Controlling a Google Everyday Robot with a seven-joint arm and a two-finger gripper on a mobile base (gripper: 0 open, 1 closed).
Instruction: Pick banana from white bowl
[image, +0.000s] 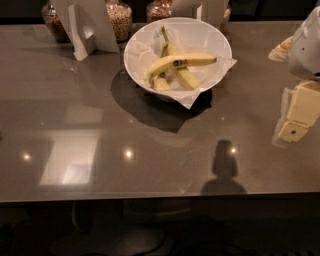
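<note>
Gripper (295, 120) sits at the right edge of the frame, approx mid-height, above the table (150, 150). It shows as cream-coloured blocks w/ a small green dot on the lower one. It is fully open. It is well apart from the white bowl (220, 40) and touches none of the fruit. The white arm casing (311, 45) runs up from it to the upper right corner.

The white bowl stands upper centre of the frame, toward the back of the table, lined w/ white paper (192, 100) whose corners hang over the rim at the front and at the right. The banana (182, 62) lies inside, across the bowl approx left to right, dark tip pointing right toward the rim, blue sticker facing up near its middle. It rests on top of a second banana (186, 77), which runs from upper left to lower right w/ its greenish stem pointing to the back of the bowl. The two cross approx mid-bowl.

Behind the bowl, along the top edge, stand glass jars (120, 20) of grain, partly hidden by a folded white card (90, 25) at upper left. A dark shadow lies on the table in front of and left of the bowl. Bright light spots reflect off the glossy top in the lower half
</note>
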